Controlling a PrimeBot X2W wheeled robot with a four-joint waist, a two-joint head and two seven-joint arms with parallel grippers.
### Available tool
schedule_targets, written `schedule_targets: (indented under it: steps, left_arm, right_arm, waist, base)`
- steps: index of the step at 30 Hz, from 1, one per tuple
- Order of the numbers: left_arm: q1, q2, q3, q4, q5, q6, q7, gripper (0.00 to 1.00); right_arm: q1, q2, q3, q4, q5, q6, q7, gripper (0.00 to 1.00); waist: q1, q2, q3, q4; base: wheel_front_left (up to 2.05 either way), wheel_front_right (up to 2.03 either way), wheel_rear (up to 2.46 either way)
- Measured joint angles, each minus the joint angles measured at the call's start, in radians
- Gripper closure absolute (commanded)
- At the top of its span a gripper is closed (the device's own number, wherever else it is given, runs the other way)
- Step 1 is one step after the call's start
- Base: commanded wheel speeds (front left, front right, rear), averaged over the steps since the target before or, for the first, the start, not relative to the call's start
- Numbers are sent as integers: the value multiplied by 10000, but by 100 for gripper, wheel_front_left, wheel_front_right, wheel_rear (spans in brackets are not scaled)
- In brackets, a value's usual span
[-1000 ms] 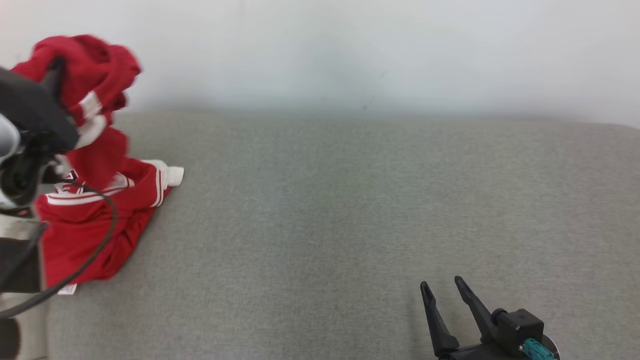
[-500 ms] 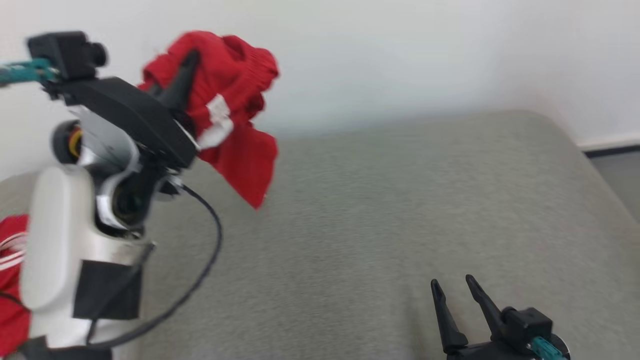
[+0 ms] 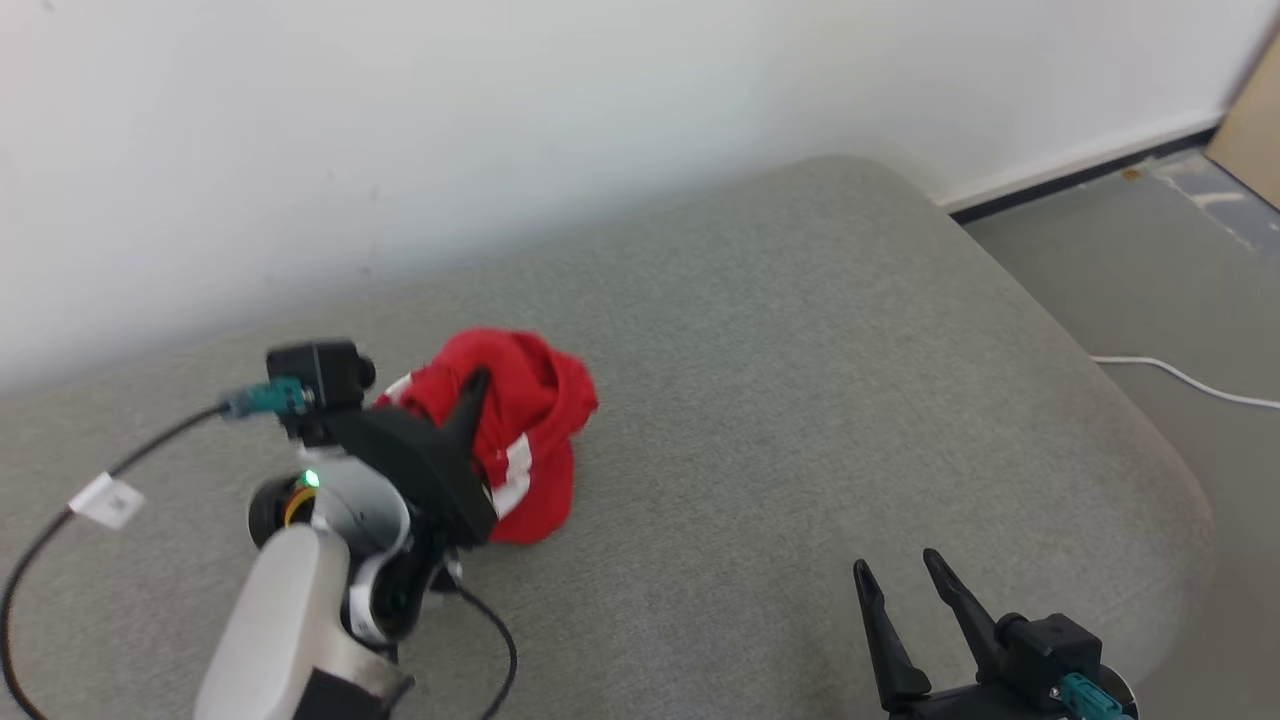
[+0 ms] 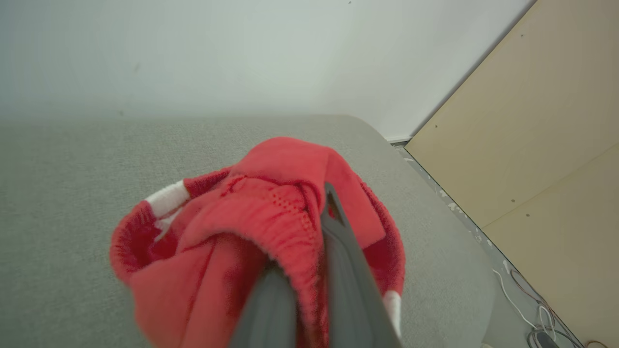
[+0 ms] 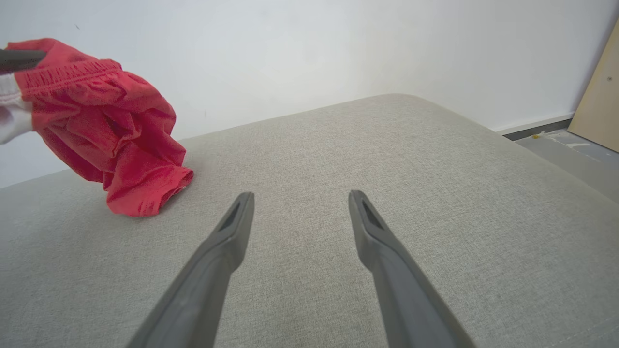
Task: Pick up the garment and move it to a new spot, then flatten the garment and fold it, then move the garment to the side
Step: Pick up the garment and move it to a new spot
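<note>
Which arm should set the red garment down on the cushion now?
Left. The left gripper is shut on the bunched red garment, whose lower edge seems to touch the grey cushion. The right gripper is open, apart from the cloth, near the front edge.

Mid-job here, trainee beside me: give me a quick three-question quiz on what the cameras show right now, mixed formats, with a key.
1. True or false: the right gripper is shut on the garment.
2. What lies on the floor beyond the right end of the grey cushion? A: a white cable. B: a shoe. C: a second garment.
3. Fill in: the garment is red with ___ trim.
Key: 1 false, it stands open over the grey cushion, while the left gripper is shut on the garment. 2 A. 3 white.
</note>
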Motion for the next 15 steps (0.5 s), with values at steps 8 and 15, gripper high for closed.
schedule_targets:
  steps: [8,15]
  left_arm:
    - [940,-61,-646,1933,272,73,-972,100]
    - [1059,-63,-1112,2717,642,21,-1962,0]
  right_arm:
    - [8,6,169,-52,61,0,12,0]
    - [158,0,-2,-59,61,0,42,0]
  waist:
    - [2,1,480,-547]
    - [2,1,480,-257]
  base:
    - [0,0,0]
    - [0,0,0]
